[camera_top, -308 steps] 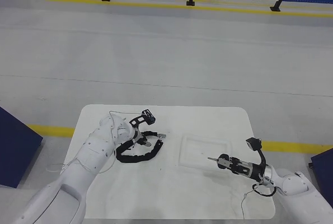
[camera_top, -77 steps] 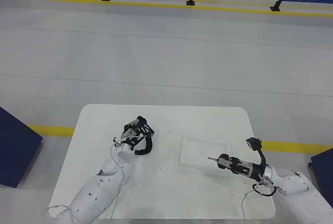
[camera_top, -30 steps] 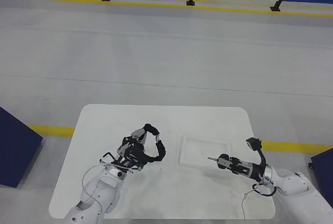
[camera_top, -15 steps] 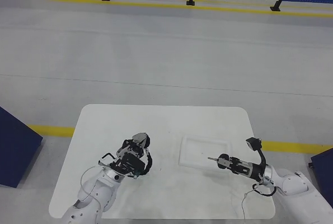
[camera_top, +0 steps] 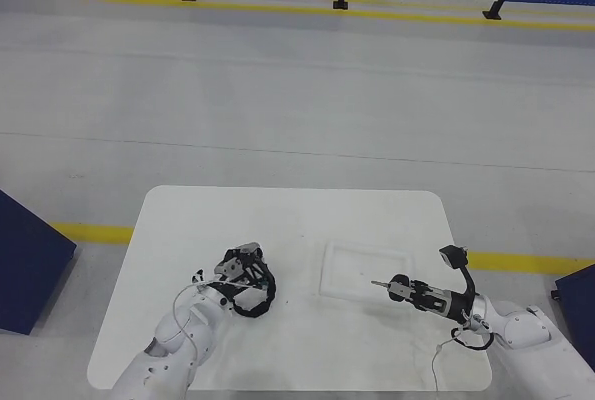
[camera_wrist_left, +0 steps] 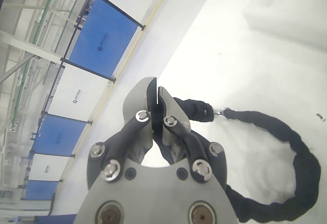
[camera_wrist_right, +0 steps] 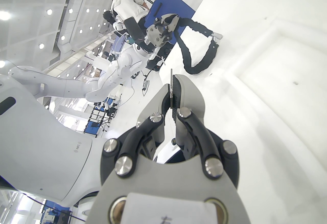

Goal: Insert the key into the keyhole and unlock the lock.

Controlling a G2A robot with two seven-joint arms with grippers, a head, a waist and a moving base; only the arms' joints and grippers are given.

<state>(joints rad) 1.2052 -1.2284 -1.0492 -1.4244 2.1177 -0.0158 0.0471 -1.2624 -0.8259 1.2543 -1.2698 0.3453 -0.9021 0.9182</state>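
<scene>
**Item 1: left gripper** point(camera_wrist_left: 156, 93). In its own wrist view you see the pads drawn together to a thin slit. The lock's black sleeve comes out from just behind one finger. The grip point itself is hidden there, so the jaws look clamped on the sleeve, though the pinch is not plainly in sight.

**Item 2: lock** point(camera_wrist_left: 304, 158). This is a long flexible lock in a bumpy black fabric sleeve.
- **Left wrist view:** the lock head point(camera_wrist_left: 196, 110) is joined to the sleeve by a short metal link point(camera_wrist_left: 219, 113). From there the sleeve curves round in a loop and passes back under the gripper.
- **Right wrist view:** you get the part hidden above, with two strands leaving the left gripper and the low end of the loop resting on the table point(camera_top: 307, 350).
- **Top view:** the lock is a small dark coil on the left half of the table, and its head cannot be made out.

**Item 3: right gripper** point(camera_wrist_right: 173, 84). The jaws are closed on the key.

**Item 4: key** point(camera_wrist_right: 170, 75). In the right wrist view it is a thin metal blade seen edge-on, projecting past the fingertips. In the top view it points toward the lock and is well apart from it.

**Item 5: tray** point(camera_top: 362, 262). This is a shallow white recessed tray between the lock and the right arm. In the top view the key tip sits across its near right part. The right wrist view shows you its stepped rim just beside the gripper.
</scene>
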